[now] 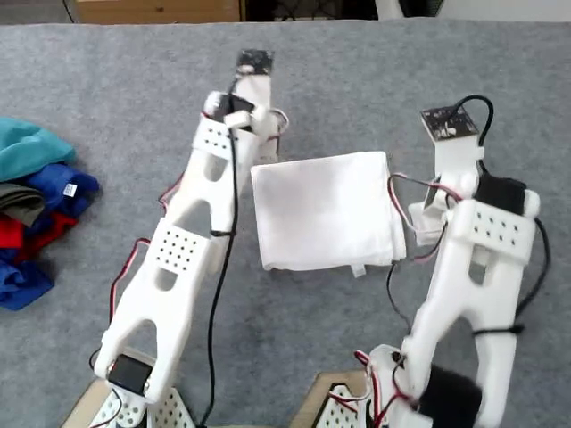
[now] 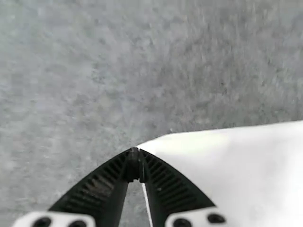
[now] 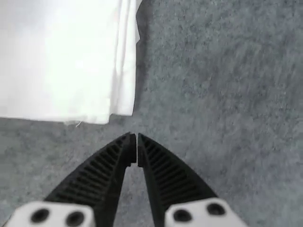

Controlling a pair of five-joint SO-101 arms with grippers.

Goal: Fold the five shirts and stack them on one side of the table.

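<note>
A folded white shirt (image 1: 326,212) lies flat in the middle of the grey table (image 1: 107,80). My left arm (image 1: 201,205) stands along its left side. The left gripper (image 2: 135,165) is shut, its tips right at a corner of the white shirt (image 2: 227,165). On the other side of the shirt stands my right arm (image 1: 477,241). Its gripper (image 3: 132,142) is shut too, with its tips over bare table just off a corner of the white shirt (image 3: 61,56). A heap of unfolded shirts (image 1: 31,209) in teal, blue, red and dark olive sits at the table's left edge.
Grey felt covers the whole table. Open surface lies beyond the white shirt at the back and to the far right (image 1: 535,98). The arm bases (image 1: 357,401) stand at the near edge.
</note>
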